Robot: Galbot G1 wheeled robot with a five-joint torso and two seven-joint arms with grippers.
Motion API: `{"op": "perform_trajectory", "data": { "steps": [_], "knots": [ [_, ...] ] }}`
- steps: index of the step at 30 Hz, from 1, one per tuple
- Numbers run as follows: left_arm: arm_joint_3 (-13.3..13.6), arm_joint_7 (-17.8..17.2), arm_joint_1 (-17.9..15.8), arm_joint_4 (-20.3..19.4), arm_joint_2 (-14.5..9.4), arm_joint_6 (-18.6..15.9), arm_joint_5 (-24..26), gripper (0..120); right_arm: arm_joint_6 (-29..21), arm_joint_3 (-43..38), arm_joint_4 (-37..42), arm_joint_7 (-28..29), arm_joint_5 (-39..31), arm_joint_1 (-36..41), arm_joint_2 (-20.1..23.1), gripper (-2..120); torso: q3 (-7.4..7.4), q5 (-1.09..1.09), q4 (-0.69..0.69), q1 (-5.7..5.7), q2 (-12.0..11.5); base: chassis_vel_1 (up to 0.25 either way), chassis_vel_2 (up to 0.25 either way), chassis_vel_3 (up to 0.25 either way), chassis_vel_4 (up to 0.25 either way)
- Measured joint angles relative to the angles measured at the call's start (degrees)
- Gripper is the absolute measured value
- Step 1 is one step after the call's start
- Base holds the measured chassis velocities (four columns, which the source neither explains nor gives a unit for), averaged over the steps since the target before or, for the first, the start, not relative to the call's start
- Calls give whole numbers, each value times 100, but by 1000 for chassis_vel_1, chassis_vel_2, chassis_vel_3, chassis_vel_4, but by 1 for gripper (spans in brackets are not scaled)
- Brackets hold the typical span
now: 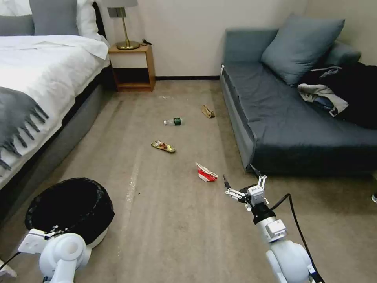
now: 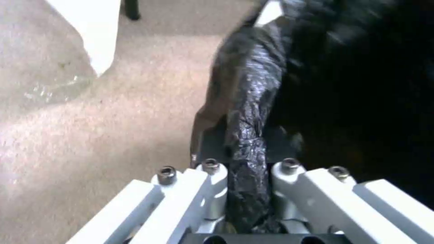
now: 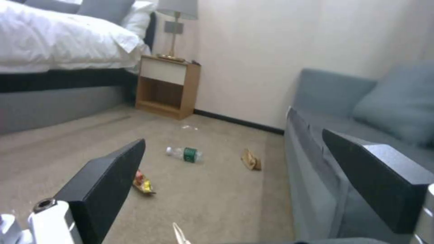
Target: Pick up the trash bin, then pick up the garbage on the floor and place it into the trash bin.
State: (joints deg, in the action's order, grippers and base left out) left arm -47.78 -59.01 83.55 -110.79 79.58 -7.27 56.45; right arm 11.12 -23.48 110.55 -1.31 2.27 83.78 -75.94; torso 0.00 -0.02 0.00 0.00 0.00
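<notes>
The trash bin [image 1: 70, 208] is sitting at the lower left of the head view, its black bag [image 1: 66, 202] bulging over the rim. The left gripper [image 2: 246, 189] is pinching that bagged rim: in the left wrist view a ridge of crinkled black plastic is running up between the two white fingers [image 2: 205, 189], which are pressing in on it from both sides. So the first step, taking hold of the bin, is looking done or nearly so, though whether the bin is lifting off the carpet [image 1: 176, 228] is not something I can tell.

The garbage is lying up the middle of the head view. The red-and-white packet [image 1: 206, 173] is nearest, just above and left of the right gripper [image 1: 244, 187], which is hovering at lower centre right with its fingers spread wide. Beyond it are lying the gold snack wrapper [image 1: 163, 146], then the clear bottle [image 1: 172, 121] with its green label, then the brown paper scrap [image 1: 207, 111] close to the sofa [image 1: 290, 129].

By my judgement the next move is calling for the right gripper to drop onto the packet, a flat, crushed thing needing a low pinch against the carpet.

The bin's inside is showing as plain darkness. In the right wrist view the packet is cut off at the bottom edge.
</notes>
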Motion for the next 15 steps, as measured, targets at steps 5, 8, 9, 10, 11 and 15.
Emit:
{"op": "perform_trajectory", "data": {
  "steps": [5,8,9,10,11,15],
  "knots": [
    [55,889,137,-260,-10,274,-967,5,4,22,-3,-208,-728,-25,19,100,0,0,0,0,0,0,0,0,0],
    [76,1264,169,-315,-44,335,-1781,5,149,33,-132,-179,-723,-36,-18,100,-1,5,-1,0,0,0,0,0,0],
    [83,1398,190,-323,-69,257,-2081,5,168,38,-153,-160,-711,-41,-32,100,-1,4,0,0,0,0,0,0,0],
    [94,1559,219,-323,-110,96,-2444,5,179,41,-172,-126,-695,-49,-48,100,0,2,0,0,0,0,0,0,0],
    [100,1729,245,-309,-157,-48,-2840,5,180,41,-182,-101,-677,-55,-55,100,0,2,0,0,0,0,0,0,0],
    [124,2250,286,-112,-258,-236,-3944,5,195,36,-204,-65,-657,-68,-61,100,0,-2,0,0,0,0,0,0,0]
  ]
}}
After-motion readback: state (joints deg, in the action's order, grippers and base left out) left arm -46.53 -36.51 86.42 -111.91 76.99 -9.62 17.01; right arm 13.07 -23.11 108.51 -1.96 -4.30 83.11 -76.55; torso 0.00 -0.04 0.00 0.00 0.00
